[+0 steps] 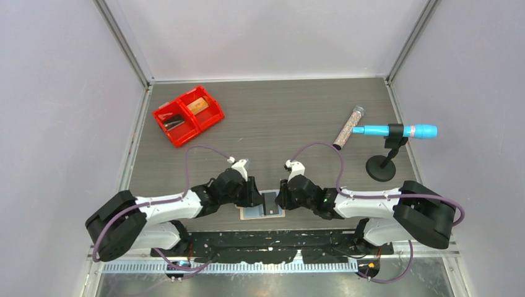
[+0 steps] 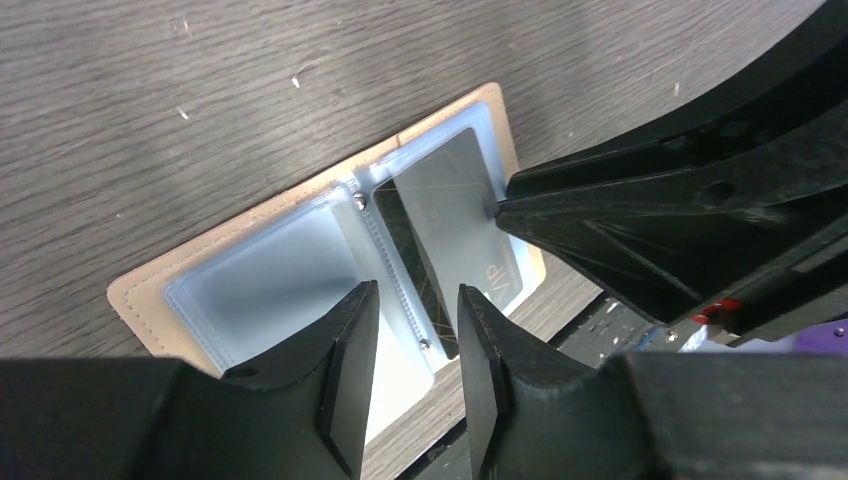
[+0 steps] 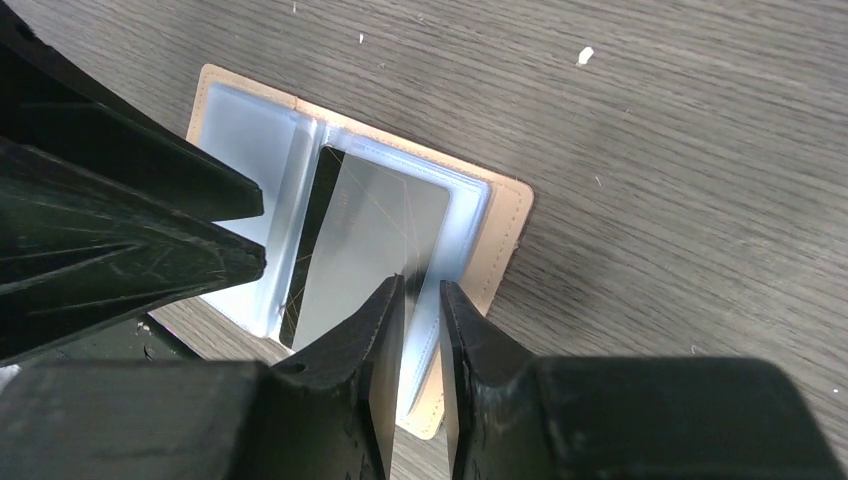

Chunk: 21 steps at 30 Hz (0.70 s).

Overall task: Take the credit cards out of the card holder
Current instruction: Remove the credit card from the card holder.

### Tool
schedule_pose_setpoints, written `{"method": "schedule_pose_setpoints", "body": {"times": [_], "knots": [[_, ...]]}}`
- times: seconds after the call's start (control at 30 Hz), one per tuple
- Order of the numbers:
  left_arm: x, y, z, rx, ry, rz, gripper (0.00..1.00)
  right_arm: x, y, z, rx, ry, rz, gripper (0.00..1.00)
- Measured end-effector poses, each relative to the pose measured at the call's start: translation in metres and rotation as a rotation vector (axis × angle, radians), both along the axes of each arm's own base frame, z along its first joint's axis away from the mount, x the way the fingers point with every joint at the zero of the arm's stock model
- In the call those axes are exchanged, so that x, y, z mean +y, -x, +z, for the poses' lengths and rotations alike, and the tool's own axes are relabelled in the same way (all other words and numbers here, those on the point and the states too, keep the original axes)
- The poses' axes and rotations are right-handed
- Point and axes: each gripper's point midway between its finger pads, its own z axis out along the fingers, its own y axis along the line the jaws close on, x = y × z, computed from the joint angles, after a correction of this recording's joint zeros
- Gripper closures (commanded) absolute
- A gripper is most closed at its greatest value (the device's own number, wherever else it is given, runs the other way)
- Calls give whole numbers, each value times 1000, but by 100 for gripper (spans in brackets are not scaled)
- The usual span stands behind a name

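The tan card holder (image 1: 247,213) lies spread open at the table's near edge, its clear blue-grey sleeves facing up (image 2: 270,270) (image 3: 240,130). A dark grey credit card (image 1: 270,201) (image 2: 450,210) (image 3: 370,240) sits at its right half, partly out of the sleeve. My left gripper (image 1: 257,199) (image 2: 415,290) hovers open over the holder's spine, with nothing between its fingers. My right gripper (image 1: 280,199) (image 3: 420,283) comes from the right. Its jaws stand a narrow gap apart, straddling the card's right edge.
A red two-compartment bin (image 1: 188,116) with items sits at the back left. A glittery tube (image 1: 348,128) lies at the back right beside a blue toy telescope on a black stand (image 1: 380,168). A black rail runs just in front of the holder.
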Motion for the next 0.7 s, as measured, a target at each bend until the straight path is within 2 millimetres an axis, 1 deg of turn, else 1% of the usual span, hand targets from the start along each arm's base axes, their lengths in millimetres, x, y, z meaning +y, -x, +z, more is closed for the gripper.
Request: {"method": "schedule_pose_setpoints", "body": {"times": [0.13, 0.7], "knots": [[1, 1, -10, 10, -11, 0, 63, 0, 1, -1, 2, -11, -6, 77], [-9, -3, -13, 8, 35, 5, 64, 0, 0, -2, 10, -28, -22, 78]]}}
